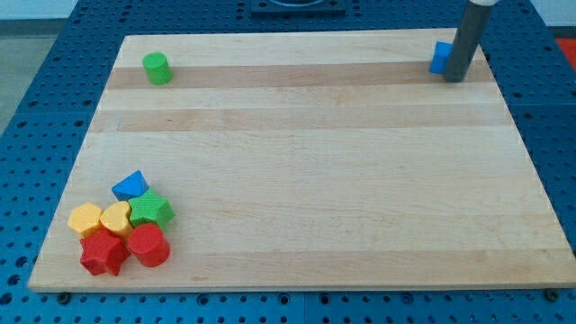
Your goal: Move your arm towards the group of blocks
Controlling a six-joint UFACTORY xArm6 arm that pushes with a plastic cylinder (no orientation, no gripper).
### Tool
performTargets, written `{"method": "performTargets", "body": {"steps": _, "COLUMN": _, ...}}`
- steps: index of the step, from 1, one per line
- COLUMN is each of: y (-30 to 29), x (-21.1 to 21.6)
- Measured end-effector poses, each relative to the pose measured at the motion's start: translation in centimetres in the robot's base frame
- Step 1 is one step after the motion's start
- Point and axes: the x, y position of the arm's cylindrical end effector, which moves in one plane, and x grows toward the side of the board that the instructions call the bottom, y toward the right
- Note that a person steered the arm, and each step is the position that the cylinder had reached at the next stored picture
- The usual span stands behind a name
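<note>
Standing at the view's top right, the dark rod comes down onto the wooden counter. The tip sits right beside a blue block, touching it or almost touching it. The rod is a plain stick with no tool on it, so nothing opens or shuts.

The group of blocks is far away, at the view's bottom left: a blue block, a green star block, a yellow block, a yellow heart block, a red star block and a red block, all packed close together. A green round block stands alone at the top left.
</note>
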Motion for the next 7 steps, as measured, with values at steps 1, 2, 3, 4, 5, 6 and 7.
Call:
{"method": "performTargets", "body": {"steps": 1, "y": 0.0, "x": -0.8}}
{"method": "performTargets", "body": {"steps": 2, "y": 0.0, "x": -0.8}}
{"method": "performTargets", "body": {"steps": 3, "y": 0.0, "x": -0.1}}
{"method": "performTargets", "body": {"steps": 4, "y": -3.0, "x": 0.9}}
{"method": "performTargets", "body": {"steps": 5, "y": -6.3, "x": 1.0}}
{"method": "performTargets", "body": {"steps": 6, "y": -9.1, "x": 1.0}}
{"method": "performTargets", "body": {"steps": 7, "y": -11.4, "x": 1.0}}
